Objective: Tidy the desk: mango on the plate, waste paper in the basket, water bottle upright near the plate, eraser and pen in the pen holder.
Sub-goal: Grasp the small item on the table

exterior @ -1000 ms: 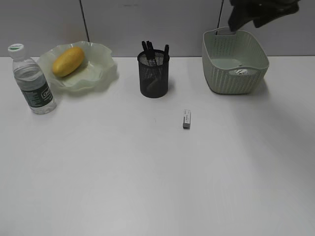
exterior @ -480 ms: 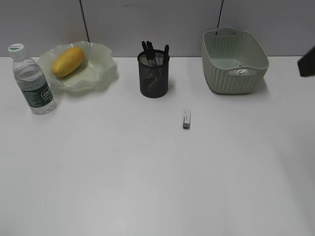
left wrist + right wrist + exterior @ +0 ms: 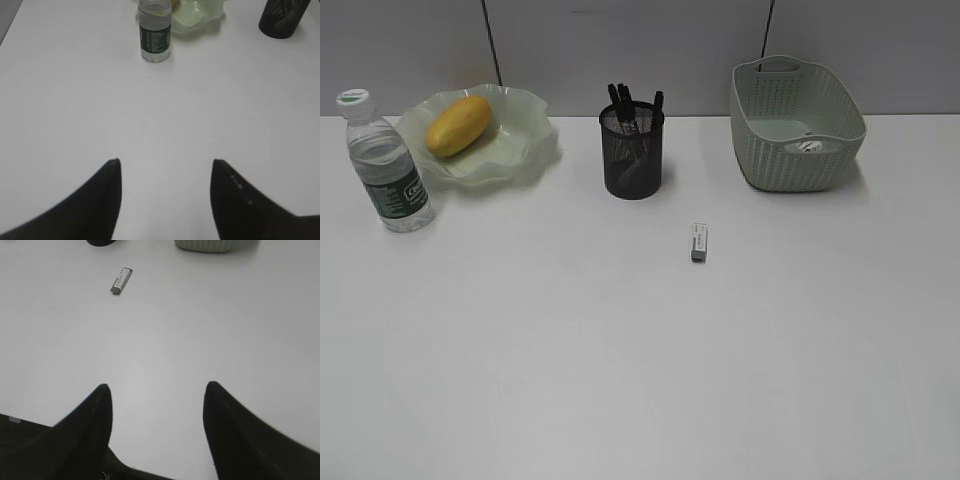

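Claws first: your right claw point(image 3: 156, 392) hangs empty with jaws apart over bare worktop point(image 3: 640, 380), and the left claw point(image 3: 165, 167) likewise. Ahead and left of the right claw lies the eraser point(image 3: 121, 280), flat, near the holder point(image 3: 633, 150). Mango point(image 3: 459, 124) sits on the plate point(image 3: 525, 150), paper point(image 3: 809, 146) in the basket point(image 3: 798, 125), bottle point(image 3: 386, 163) upright. I judge the eraser is what remains: reach forward, line your jaws across it, lift it into the holder.

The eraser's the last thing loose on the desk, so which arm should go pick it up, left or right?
Probably the right. The eraser lies in the right wrist view, ahead of the open, empty right pincer. The left pincer, also open, faces the water bottle and plate, with no eraser in its view.
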Action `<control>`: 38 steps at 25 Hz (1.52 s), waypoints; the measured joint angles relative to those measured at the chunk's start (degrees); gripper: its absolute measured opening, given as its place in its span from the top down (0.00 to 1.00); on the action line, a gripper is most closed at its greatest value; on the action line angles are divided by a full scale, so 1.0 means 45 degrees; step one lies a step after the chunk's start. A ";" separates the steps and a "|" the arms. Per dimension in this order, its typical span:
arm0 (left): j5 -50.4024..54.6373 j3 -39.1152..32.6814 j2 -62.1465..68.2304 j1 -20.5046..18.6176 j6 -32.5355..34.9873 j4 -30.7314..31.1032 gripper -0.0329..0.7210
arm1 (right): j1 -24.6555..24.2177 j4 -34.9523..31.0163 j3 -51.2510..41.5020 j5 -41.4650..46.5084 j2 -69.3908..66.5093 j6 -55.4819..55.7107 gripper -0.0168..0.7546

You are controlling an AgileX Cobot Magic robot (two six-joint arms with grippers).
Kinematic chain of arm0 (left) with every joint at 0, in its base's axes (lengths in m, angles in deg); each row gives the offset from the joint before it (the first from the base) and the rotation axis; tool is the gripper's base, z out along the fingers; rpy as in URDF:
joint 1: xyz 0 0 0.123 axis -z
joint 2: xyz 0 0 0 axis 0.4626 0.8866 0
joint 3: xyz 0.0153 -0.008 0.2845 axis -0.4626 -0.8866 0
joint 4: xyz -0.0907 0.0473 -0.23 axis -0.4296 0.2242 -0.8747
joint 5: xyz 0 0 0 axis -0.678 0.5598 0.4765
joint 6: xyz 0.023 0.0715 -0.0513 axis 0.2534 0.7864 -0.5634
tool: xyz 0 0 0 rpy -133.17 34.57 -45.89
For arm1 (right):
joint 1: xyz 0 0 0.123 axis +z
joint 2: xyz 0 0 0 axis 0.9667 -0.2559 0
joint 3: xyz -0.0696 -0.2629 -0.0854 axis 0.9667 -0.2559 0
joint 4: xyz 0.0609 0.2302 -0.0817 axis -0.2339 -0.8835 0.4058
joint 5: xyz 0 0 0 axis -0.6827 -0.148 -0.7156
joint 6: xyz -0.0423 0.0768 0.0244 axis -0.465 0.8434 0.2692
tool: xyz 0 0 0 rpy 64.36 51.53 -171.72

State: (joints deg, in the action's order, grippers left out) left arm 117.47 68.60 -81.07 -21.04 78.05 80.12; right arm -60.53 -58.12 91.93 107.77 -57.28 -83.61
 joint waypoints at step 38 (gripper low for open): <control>-0.4003 0.4961 1.2940 0.0920 0.2665 -0.4022 0.38 | 0.0000 0.1891 -0.1948 0.2361 0.3584 0.0084 0.38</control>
State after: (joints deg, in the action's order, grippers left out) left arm 99.45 90.93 -22.83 -16.90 90.04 62.03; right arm -60.53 -49.61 83.17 118.40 -41.15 -83.23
